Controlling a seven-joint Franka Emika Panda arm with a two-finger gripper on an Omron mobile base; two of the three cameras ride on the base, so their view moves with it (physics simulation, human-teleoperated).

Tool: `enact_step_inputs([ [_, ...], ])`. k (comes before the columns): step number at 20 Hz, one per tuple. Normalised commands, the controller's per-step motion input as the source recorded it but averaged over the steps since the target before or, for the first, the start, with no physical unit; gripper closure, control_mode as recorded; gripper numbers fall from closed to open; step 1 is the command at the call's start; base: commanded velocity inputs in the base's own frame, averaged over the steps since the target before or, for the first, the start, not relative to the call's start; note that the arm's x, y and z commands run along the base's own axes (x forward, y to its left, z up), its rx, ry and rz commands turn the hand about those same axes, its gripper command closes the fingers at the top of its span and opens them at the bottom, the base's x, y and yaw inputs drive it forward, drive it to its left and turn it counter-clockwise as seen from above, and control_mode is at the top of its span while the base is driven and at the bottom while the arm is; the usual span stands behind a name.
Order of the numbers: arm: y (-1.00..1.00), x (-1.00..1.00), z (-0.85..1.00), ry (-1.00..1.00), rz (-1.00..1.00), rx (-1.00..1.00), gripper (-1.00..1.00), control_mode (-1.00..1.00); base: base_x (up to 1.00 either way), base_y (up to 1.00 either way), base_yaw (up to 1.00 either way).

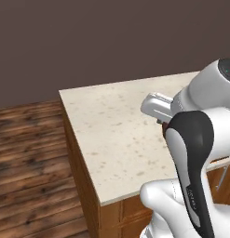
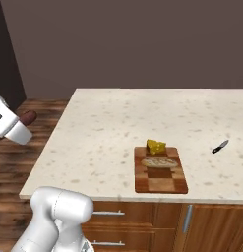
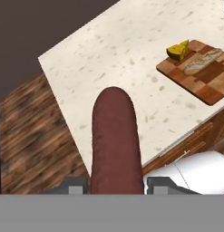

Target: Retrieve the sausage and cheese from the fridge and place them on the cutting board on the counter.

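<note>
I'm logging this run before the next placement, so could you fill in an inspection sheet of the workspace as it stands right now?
Surface: beige speckled counter over brown wooden cabinets.
Job's things: cheese sits on the far edge of the cutting board; sausage is held in the gripper, off the counter's left edge over the wooden floor.
Clutter: a pale bread loaf lies on the board; a dark-handled knife lies on the counter to the board's right.
Grippers: gripper shut on the sausage.
Cables: nothing seen.
Surroundings: dark brown wall behind the counter, wooden plank floor.
</note>
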Motion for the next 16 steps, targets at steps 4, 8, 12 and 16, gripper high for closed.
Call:
enact_step_inputs([
  [4, 0.0, 0.0, 0.0, 0.0, 0.0, 0.0, 1.0, 1.0, 0.42, -0.41, -0.05],
  [8, 0.0, 0.0, 0.0, 0.0, 0.0, 0.0, 1.0, 1.0, 0.13, -0.31, -0.02],
  [12, -0.83, 0.25, -0.2, 0.11, -0.1, 0.08, 1.0, -1.0, 0.0, 0.0, 0.0],
  [16, -1.0, 0.5, -0.31, 0.25, -0.17, 0.19, 1.0, -1.0, 0.0, 0.0, 0.0],
])
